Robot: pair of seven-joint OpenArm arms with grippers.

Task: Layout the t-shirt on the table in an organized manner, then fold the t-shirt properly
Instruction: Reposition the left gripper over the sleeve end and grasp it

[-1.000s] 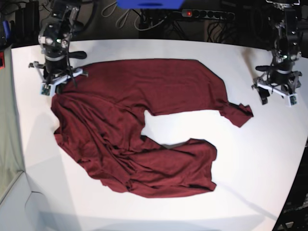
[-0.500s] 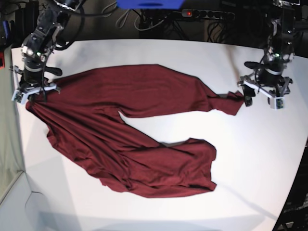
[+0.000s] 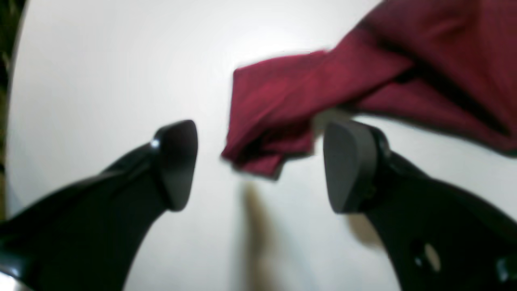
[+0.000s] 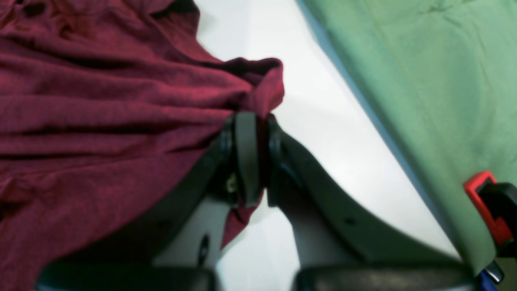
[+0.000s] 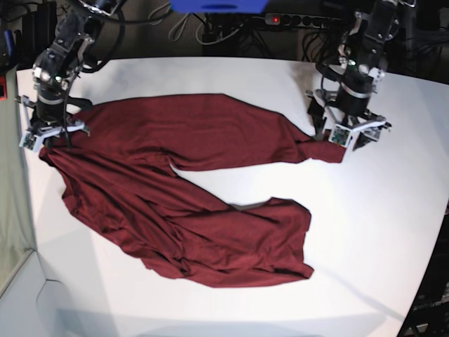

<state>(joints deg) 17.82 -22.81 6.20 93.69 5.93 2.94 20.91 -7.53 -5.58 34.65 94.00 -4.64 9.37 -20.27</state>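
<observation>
In the left wrist view, the left gripper [image 3: 258, 165] has its jaws wide apart and it holds nothing. The folded end of the t-shirt [image 3: 282, 105], probably a sleeve, lies on the table [image 3: 101, 72] just ahead of the gap between the jaws, a little toward the right finger. The cloth runs away from there to the upper right. The picture is blurred, so it is hard to say if the finger already touches the fabric.

In the right wrist view, the right gripper [image 4: 250, 157] is closed on a bunch of the t-shirt [image 4: 101, 113], close to the table [image 4: 323, 121] edge. A green surface [image 4: 424, 81] lies beyond this edge. The pinched part is hidden between the fingers.

In the base view, the t-shirt [image 5: 175, 203] is stretched long between both arms across the far half of the table [image 5: 379, 232], and a crumpled part hangs toward the near edge. The left gripper [image 5: 346, 133] stands over the sleeve end, so this arm is the nearer one for taking it. The right gripper [image 5: 49, 133] is at the far left corner.
</observation>
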